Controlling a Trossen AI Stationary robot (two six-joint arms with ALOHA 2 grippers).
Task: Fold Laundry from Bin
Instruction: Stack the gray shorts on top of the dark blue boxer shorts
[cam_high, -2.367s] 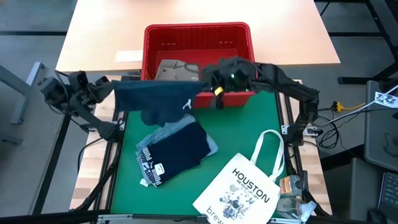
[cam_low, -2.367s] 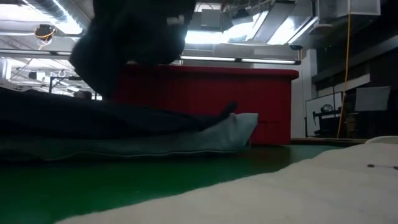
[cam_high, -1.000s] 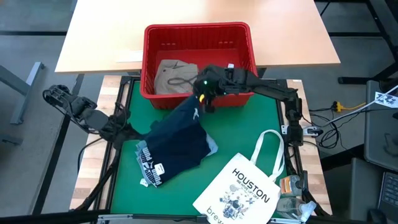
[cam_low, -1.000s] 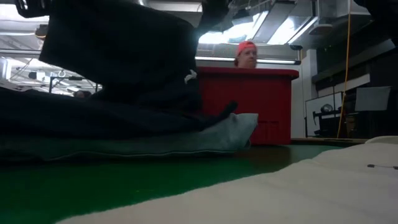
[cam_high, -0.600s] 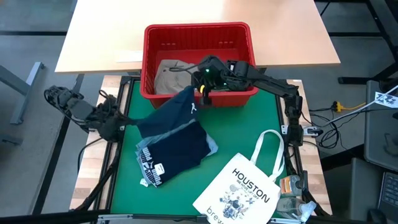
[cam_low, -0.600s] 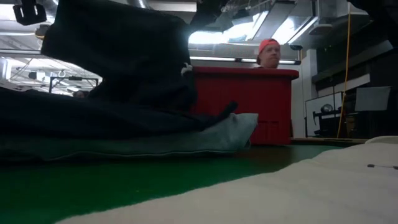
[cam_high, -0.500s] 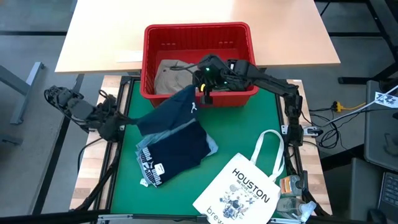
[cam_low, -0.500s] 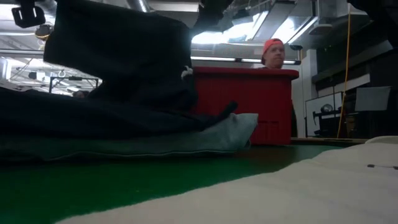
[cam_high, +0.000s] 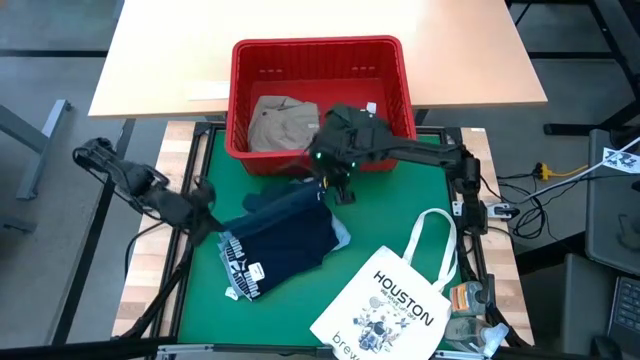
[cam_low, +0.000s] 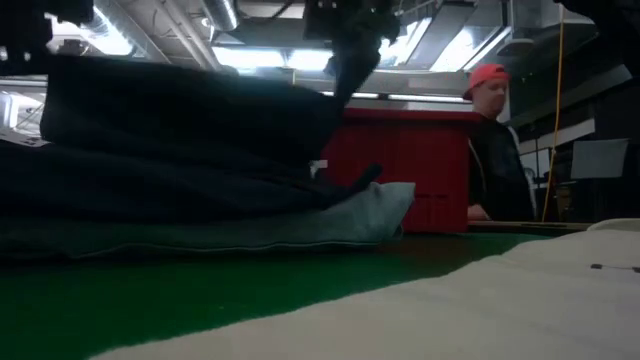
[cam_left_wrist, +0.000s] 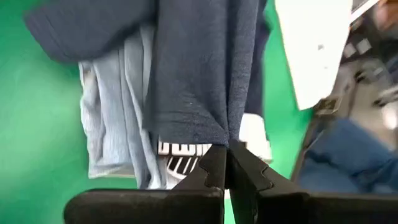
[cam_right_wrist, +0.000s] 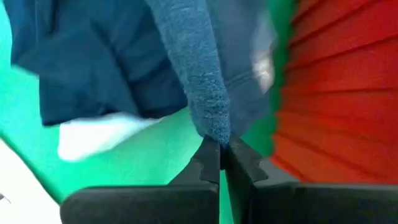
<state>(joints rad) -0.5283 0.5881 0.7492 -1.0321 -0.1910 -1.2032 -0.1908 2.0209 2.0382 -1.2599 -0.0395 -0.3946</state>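
My left gripper and my right gripper are both shut on one navy garment. It is stretched between them low over the far part of a folded stack, a navy piece on light blue denim, which lies on the green mat. In the low view the held garment spans just above the stack. The red bin stands at the mat's far edge with a khaki-tan garment inside. My left gripper pinches the navy garment's bunched edge between its two shut fingers, at the garment's left end. The cloth runs away from the fingertips over the stack. My right gripper pinches a thick fold of the navy garment at its right end between its shut fingers, close to the bin's near wall. The cloth spreads away from the fingertips.
A white tote bag printed HOUSTON lies at the near right of the mat. A person in a red cap stands beyond the bin. Bare green mat lies right of the stack. A tan table lies behind the bin.
My right gripper has come from the bin's near rim toward the near edge and down. My left gripper has moved a little toward the stack. The navy garment, which sloped down from the right gripper, now stretches low between both over the stack.
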